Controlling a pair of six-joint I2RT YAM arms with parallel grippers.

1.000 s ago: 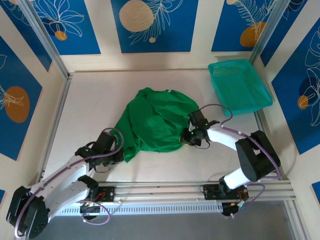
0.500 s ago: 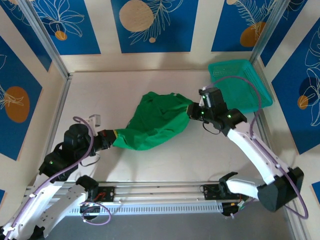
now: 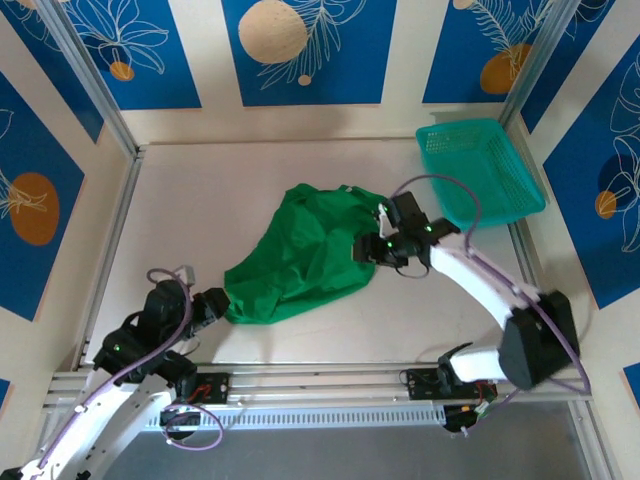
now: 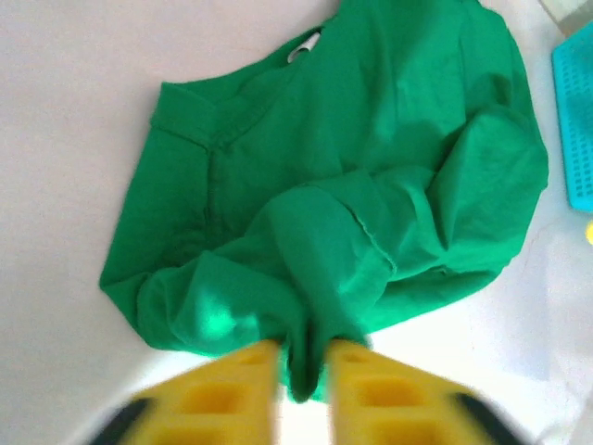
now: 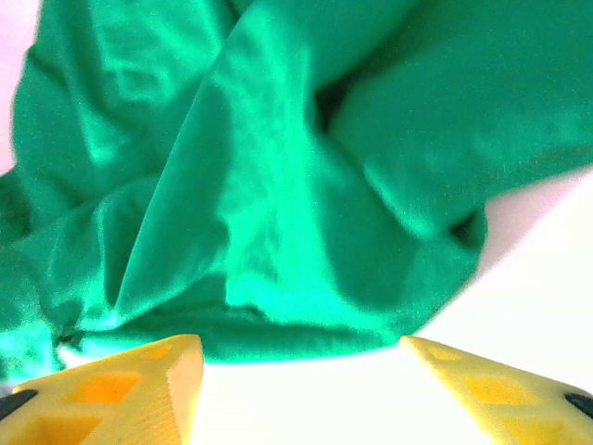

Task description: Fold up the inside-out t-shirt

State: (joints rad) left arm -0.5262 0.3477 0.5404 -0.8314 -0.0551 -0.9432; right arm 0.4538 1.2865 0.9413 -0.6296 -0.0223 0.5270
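Bright green wrinkled cloth t-shirt [image 3: 305, 255] crumpled in heap mid-way across pale table [image 3: 200, 200], small white neck label [image 4: 304, 46] at far edge. Left gripper [image 4: 303, 357] at near-left corner, jaws narrow, pinching cloth fold. Right gripper [image 5: 301, 341] at t-shirt's right side, jaws wide, nothing between. Teal plastic mesh basket [image 3: 470, 128] far right, apart from t-shirt.

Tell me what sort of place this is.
Probably a robot test cell in a lab: a white table fenced by aluminium rails, a left arm and right arm bolted at its near edge, and printed blue panels as walls. A green t-shirt and teal basket serve as props.
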